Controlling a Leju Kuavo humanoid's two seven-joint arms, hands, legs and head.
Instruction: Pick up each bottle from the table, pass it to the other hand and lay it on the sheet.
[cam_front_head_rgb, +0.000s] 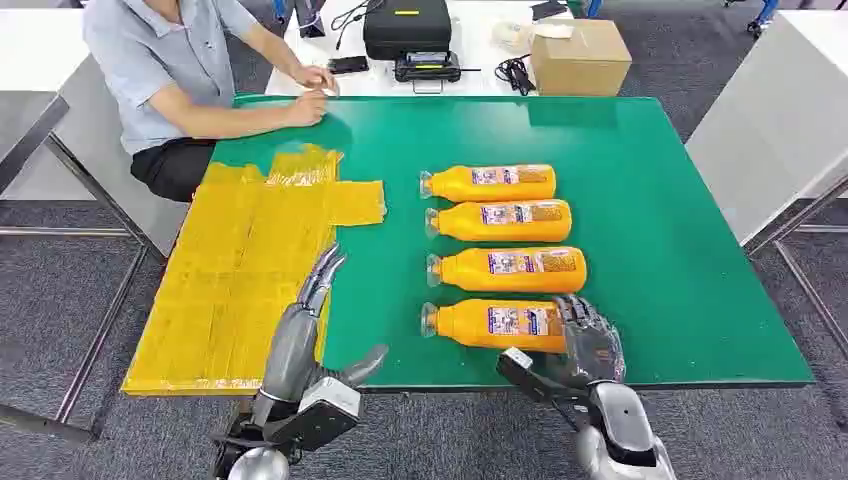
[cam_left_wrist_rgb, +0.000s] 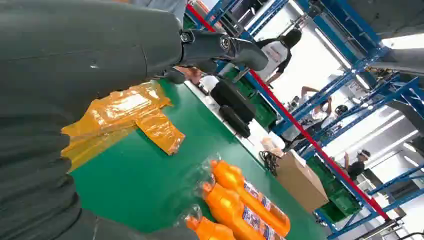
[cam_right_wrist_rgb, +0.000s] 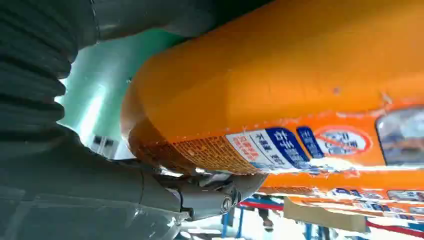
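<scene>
Head view: a green desk (cam_front_head_rgb: 650, 200) carries four orange bottles lying on their sides in a column, caps toward the yellow sheet (cam_front_head_rgb: 240, 260).
Nearest bottle: the nearest bottle (cam_front_head_rgb: 495, 324) lies at the desk's front edge, its base end under the right robot hand (cam_front_head_rgb: 585, 345).
Right robot hand: fingers curl over the bottle's base end with the thumb on the near side; the right wrist view shows the orange body (cam_right_wrist_rgb: 280, 85) pressed close between thumb and fingers, so it looks gripped, though whether it is lifted off the desk I cannot tell.
Other bottles: three other bottles (cam_front_head_rgb: 505, 220) lie just behind the nearest one, parallel and close together.
Left robot hand: the left robot hand (cam_front_head_rgb: 310, 310) hovers over the sheet's right edge, fingers spread and straight, holding nothing.
Sheet: lies flat on the left part of the desk, well apart from the bottles.
Person: a person (cam_front_head_rgb: 175, 80) sits at the far left corner, hands resting on the desk.
Behind the desk: a cardboard box (cam_front_head_rgb: 580, 55) and a black case (cam_front_head_rgb: 407, 28) sit on a white table.
</scene>
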